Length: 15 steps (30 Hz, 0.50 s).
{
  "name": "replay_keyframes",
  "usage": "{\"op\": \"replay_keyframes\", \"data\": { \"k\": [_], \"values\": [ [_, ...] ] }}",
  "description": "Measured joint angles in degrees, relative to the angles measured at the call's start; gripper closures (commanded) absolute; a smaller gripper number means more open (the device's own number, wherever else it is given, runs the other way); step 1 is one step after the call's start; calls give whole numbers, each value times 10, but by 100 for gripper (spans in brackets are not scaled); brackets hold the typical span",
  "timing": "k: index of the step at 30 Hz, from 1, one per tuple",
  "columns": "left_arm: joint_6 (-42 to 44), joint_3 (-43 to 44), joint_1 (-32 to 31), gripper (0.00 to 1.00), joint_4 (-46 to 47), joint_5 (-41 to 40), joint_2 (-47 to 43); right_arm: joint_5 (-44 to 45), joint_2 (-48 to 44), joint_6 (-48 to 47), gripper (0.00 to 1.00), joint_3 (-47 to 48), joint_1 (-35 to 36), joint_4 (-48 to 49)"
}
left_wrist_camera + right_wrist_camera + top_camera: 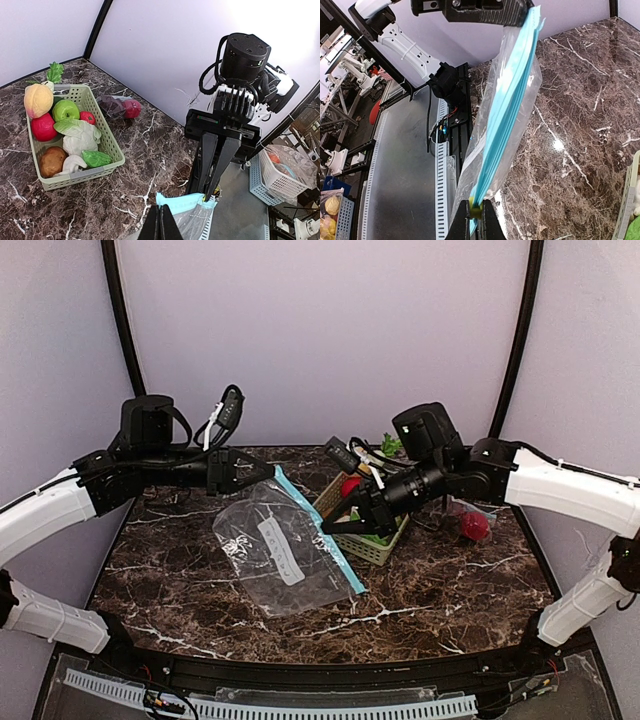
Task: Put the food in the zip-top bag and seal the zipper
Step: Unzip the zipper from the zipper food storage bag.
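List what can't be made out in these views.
1. Top view: most of what fills the basket, hidden under the right arm.
2. Left wrist: the hold of the left fingers on the bag, cut off by the bottom edge.
3. Right wrist: whether the zipper is sealed; it shows edge-on.
4. Top view: the red item beside the basket, too small and film-wrapped to identify.

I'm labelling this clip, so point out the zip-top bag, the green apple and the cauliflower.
zip-top bag point(280, 550), top view, on its white label.
green apple point(66, 110), left wrist view, on its shiny front.
cauliflower point(79, 145), left wrist view, on its white head.
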Motion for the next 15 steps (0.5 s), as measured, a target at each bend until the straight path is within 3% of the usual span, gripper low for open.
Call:
{"op": "replay_keyframes", "data": {
  "k": [15],
  "values": [
    [0, 0, 28, 99, -4, -12, -19, -5, 11, 6, 100, -23, 21, -21]
  ]
}}
